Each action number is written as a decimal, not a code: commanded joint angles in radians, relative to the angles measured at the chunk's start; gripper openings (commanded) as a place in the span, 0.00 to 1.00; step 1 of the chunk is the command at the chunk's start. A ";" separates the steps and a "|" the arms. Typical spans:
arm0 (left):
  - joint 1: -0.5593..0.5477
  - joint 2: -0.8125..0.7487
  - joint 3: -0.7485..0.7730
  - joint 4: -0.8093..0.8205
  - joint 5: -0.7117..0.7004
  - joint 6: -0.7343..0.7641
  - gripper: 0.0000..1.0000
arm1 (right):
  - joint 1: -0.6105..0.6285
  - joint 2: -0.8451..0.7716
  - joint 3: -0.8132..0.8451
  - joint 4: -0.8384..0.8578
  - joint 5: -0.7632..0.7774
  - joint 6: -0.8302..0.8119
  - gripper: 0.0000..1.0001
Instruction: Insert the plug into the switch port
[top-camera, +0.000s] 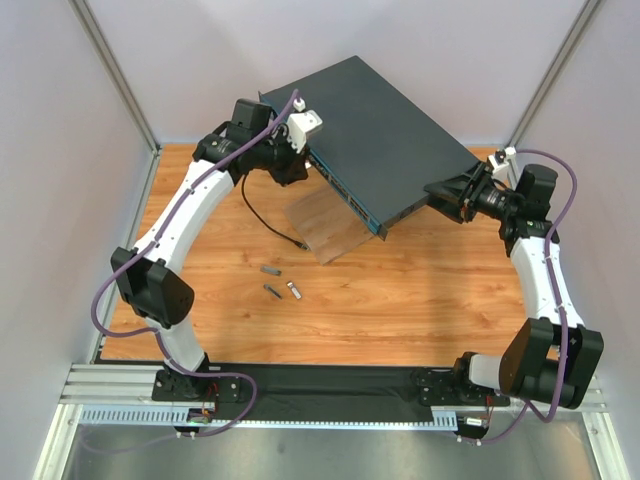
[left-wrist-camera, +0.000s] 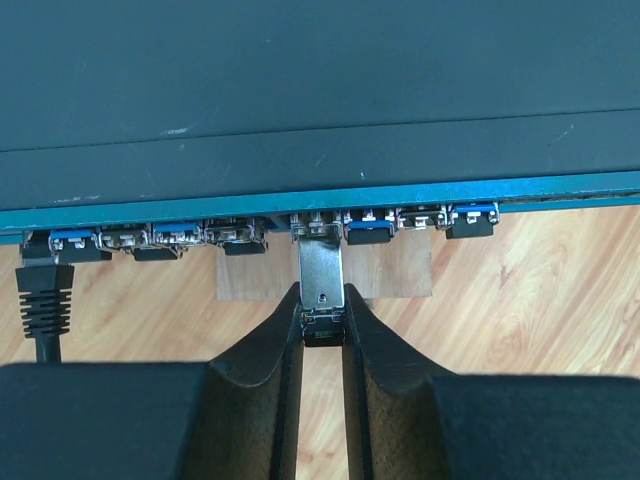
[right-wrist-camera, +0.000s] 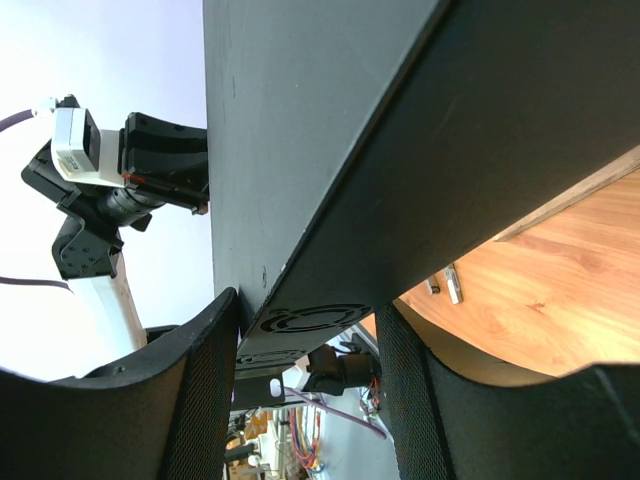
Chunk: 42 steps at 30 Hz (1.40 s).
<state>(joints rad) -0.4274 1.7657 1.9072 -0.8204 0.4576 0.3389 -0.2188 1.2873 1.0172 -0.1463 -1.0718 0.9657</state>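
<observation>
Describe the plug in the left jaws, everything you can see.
The plug is a small oblong of silvery metal with a black rear end and one tiny dark dot on its visible face. It points straight at the switch, pinched at its rear sides by the left jaws. Its front end meets a port mid-row in the teal front edge; depth of entry can't be told.

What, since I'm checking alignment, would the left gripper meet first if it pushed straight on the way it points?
The left gripper would meet the switch at its port row: the plug in its jaws already sits at one port mouth, apparently partly in; depth is unclear.
</observation>
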 joint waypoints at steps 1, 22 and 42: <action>-0.025 -0.009 0.058 0.047 0.090 -0.024 0.00 | -0.004 0.032 0.029 -0.009 0.164 -0.127 0.00; -0.024 -0.006 0.076 0.083 0.112 -0.113 0.23 | 0.002 0.038 0.030 0.034 0.168 -0.076 0.00; 0.061 -0.249 -0.192 0.052 0.036 -0.107 0.33 | 0.007 0.046 0.044 0.014 0.176 -0.094 0.00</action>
<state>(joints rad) -0.3668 1.4956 1.7157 -0.8078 0.4957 0.2527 -0.2173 1.2964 1.0355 -0.1757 -1.0721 0.9562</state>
